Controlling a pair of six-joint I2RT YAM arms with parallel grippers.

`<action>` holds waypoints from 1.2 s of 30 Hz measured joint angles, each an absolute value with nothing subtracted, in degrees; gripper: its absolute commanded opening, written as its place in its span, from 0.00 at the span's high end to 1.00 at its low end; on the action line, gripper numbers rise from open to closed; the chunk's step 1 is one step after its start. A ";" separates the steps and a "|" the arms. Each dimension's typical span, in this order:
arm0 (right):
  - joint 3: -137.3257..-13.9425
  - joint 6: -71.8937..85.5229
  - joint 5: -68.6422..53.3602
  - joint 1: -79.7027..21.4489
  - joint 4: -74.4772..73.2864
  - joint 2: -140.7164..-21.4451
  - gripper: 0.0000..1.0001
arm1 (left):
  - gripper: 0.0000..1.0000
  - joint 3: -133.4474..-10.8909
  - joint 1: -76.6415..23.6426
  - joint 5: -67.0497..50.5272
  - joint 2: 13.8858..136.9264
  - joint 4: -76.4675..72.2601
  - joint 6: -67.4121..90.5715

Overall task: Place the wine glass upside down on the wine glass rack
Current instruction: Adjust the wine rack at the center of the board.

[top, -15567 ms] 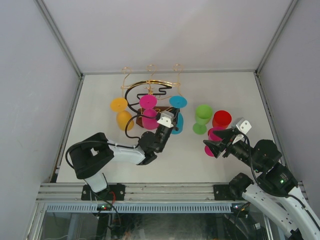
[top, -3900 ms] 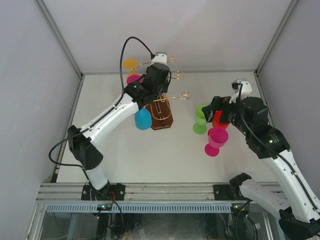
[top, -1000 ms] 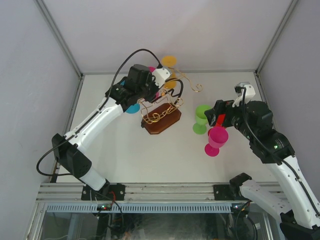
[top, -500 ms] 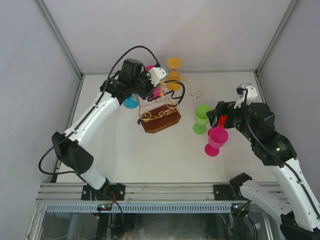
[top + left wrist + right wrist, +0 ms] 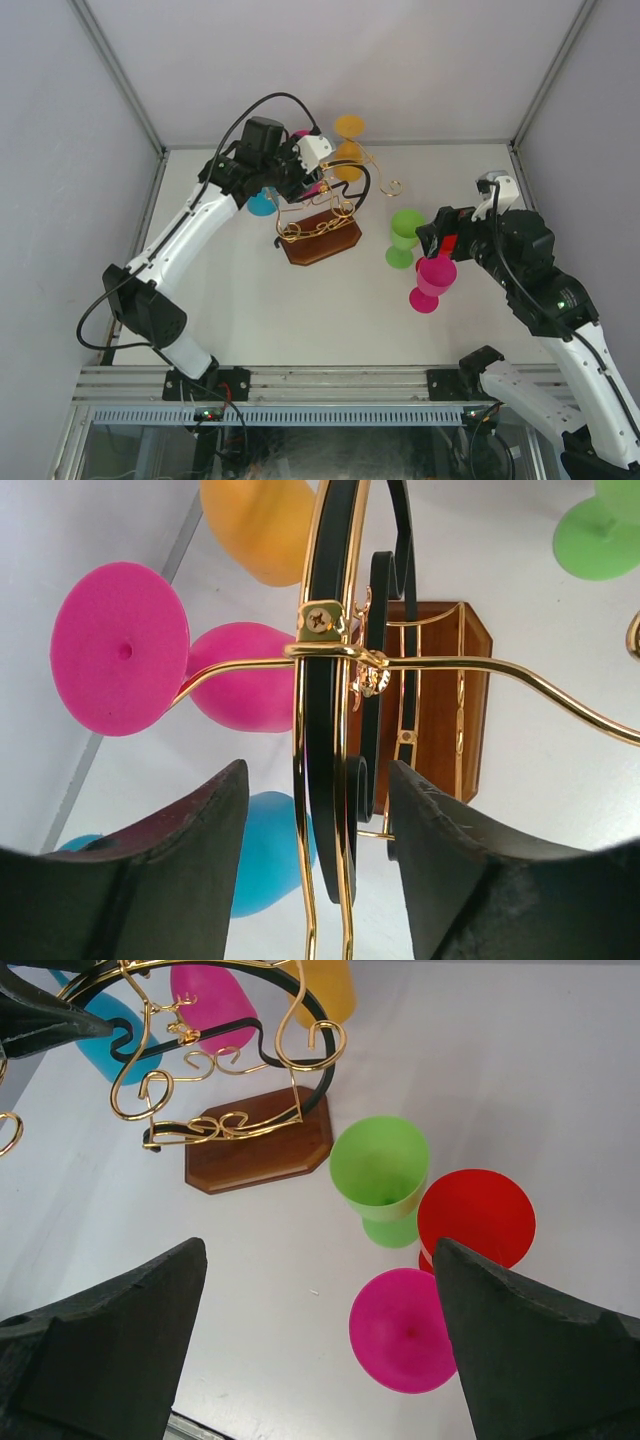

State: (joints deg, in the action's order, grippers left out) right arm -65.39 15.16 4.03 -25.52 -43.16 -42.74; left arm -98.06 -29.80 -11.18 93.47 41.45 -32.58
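The wine glass rack (image 5: 320,240) stands upright on its brown base (image 5: 255,1140). Its gold wires and black band (image 5: 335,680) run between the fingers of my left gripper (image 5: 317,770), which is open with a gap on each side. A pink (image 5: 120,645), a yellow (image 5: 260,525) and a blue wine glass (image 5: 265,850) hang upside down from the rack. My right gripper (image 5: 318,1250) is open and empty above three upright wine glasses on the table: green (image 5: 380,1165), red (image 5: 480,1215) and pink (image 5: 400,1330).
The white table is boxed in by grey walls (image 5: 80,150) at the left, back and right. The green glass (image 5: 405,235) stands about a hand's width right of the rack's base. A metal rail (image 5: 320,385) runs along the near edge.
My left gripper's jaws have parted from the rack's band. Over the last second the rack turned a little. The right arm drifted slightly right.
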 measured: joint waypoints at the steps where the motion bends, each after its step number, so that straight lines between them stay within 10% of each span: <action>1: -65.39 15.16 4.01 -25.52 -43.18 -42.63 0.05 | 0.33 -98.06 -29.78 -11.22 93.27 41.45 -32.47; 11: -65.39 15.20 4.29 -25.52 -43.29 -41.80 0.00 | 0.10 -97.82 -29.74 -12.21 86.06 39.07 -28.88; 36: -61.63 18.79 7.31 -25.15 -53.45 -38.44 0.05 | 0.07 -73.41 -29.76 3.51 53.54 29.98 4.75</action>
State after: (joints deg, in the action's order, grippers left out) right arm -61.63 18.79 7.31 -25.15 -53.45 -38.44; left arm -73.41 -29.76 3.51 53.54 29.98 4.75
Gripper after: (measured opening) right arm 0.959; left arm 0.926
